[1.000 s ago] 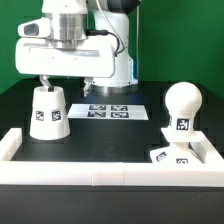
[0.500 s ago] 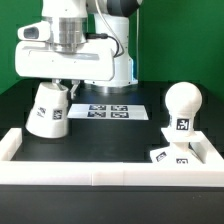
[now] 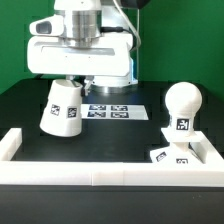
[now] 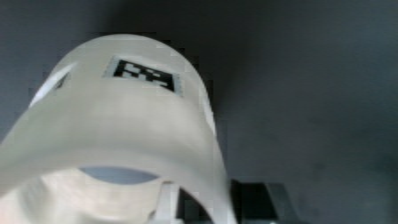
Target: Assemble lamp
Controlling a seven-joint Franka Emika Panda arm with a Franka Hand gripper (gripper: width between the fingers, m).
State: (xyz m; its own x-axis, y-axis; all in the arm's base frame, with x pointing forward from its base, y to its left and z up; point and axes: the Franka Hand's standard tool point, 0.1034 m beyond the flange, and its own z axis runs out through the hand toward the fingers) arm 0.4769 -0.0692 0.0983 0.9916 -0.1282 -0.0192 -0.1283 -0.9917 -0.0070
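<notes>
The white tapered shade (image 3: 63,108) is tilted and slightly off the table at the exterior view's left. My gripper (image 3: 72,82) is shut on its upper rim. In the wrist view the shade (image 4: 125,120) fills much of the picture's left half, and my gripper (image 4: 217,202) pinches its wall, one finger inside and one finger (image 4: 262,197) outside. The rounded bulb piece (image 3: 183,103) stands upright at the exterior view's right. The base (image 3: 166,156) stands just under it, against the white wall.
The marker board (image 3: 110,111) lies flat on the black table behind the shade. A low white wall (image 3: 100,172) runs along the front and up both sides. A green backdrop stands behind the arm.
The arm has moved toward the exterior view's right with the shade in its grip. The shade has tipped from upright to tilted. The bulb and base have not moved.
</notes>
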